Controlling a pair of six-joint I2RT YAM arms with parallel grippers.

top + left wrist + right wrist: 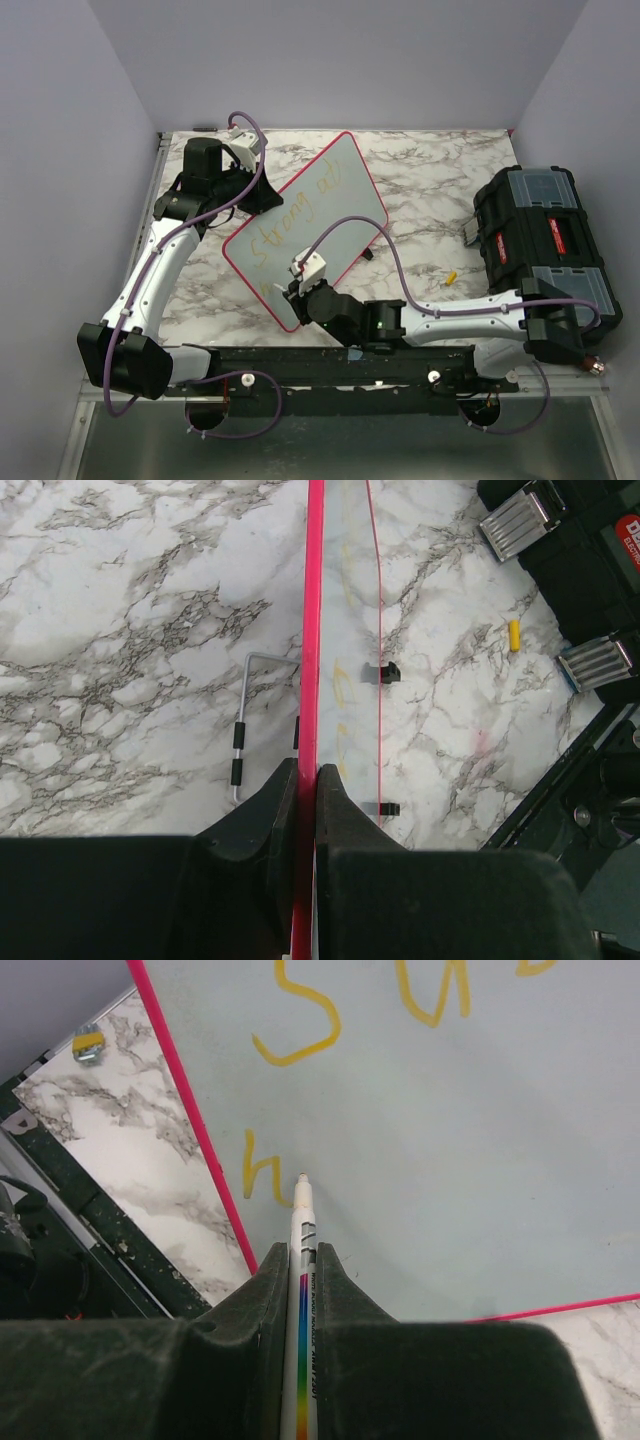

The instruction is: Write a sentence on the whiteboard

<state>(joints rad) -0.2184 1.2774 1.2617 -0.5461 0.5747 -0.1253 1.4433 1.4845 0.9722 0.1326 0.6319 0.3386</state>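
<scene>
Closest to me, by the near edge of the counter (pixel 430 170), the right gripper (pixel 302 1252) has its two fingers pressed tight against a white marker (pixel 303 1222) with a rainbow stripe down the barrel. The nib sits at the surface of the whiteboard (pixel 350 205), just beside a small yellow "h" (pixel 262 1172) close to the board's near pink rim; whether the nib actually touches, I cannot tell.

The whiteboard lies slantwise across the left-middle of the counter, one corner near the near edge and the opposite corner reaching toward the far edge. The sentence (pixel 293 218) runs along it in yellow cursive; the upper line starts with what reads as "Strong", the rest is too small to make out, and the "h" stands alone beneath it.

To the right, on bare marble, lies a small yellow cap (pixel 451 278), between the board and a black toolbox (pixel 540 240) sitting along the right edge.

Farther back, toward the far-left corner, the left gripper (pixel 308 772) is closed on the board's pink rim, one finger on each face; a bent metal wire (pixel 243 730) with black sleeves lies on the marble just beside that rim.
</scene>
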